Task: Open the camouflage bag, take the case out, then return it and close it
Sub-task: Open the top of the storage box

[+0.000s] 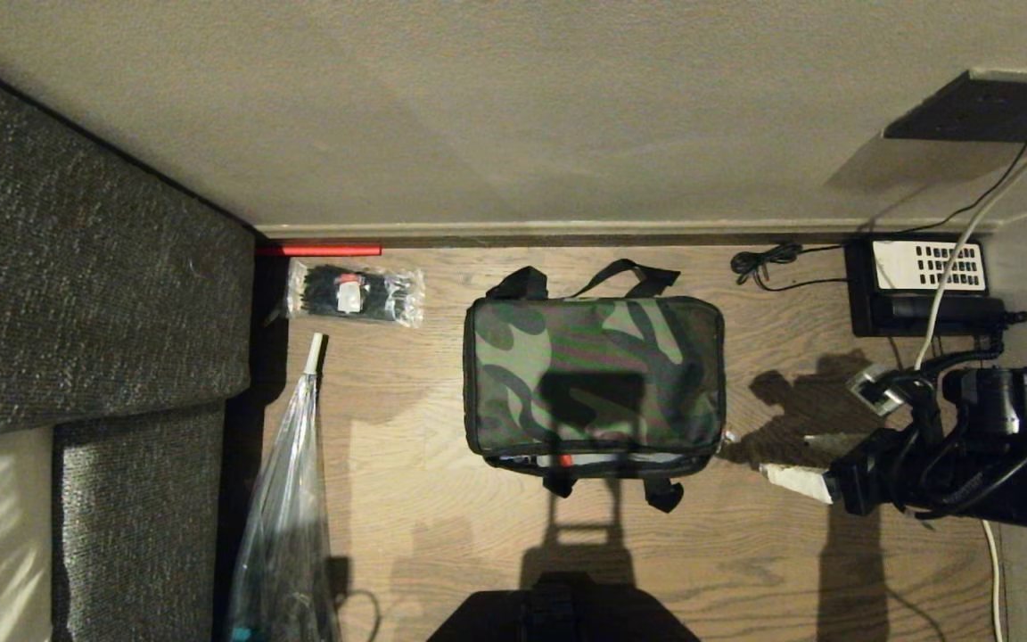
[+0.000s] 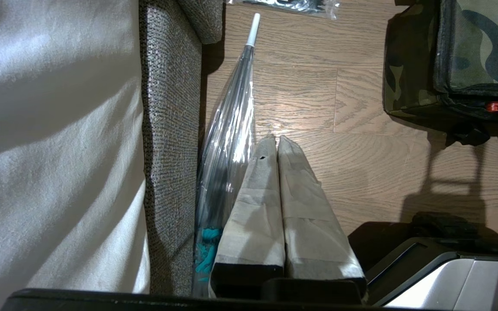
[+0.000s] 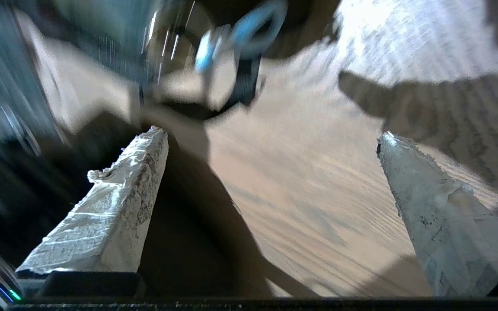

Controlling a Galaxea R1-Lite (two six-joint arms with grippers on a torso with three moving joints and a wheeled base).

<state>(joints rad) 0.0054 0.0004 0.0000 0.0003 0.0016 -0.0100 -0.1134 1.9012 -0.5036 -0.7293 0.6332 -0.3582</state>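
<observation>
The camouflage bag (image 1: 594, 374) lies flat on the wooden floor with its lid facing up and a small red tab (image 1: 565, 460) at its near edge. Its corner also shows in the left wrist view (image 2: 469, 47). The case is not in view. My right gripper (image 1: 790, 456) hovers just right of the bag's near right corner, apart from it. Its taped fingers stand wide open over bare floor with nothing between them (image 3: 270, 134). My left gripper (image 2: 275, 138) is parked high at the left beside the sofa, its taped fingers pressed together and empty.
A grey sofa (image 1: 77, 267) fills the left side, with a clear plastic umbrella (image 1: 286, 517) lying along it. A packet of black cable ties (image 1: 353, 294) sits by the wall. A black telephone (image 1: 924, 285) and cords lie at the far right.
</observation>
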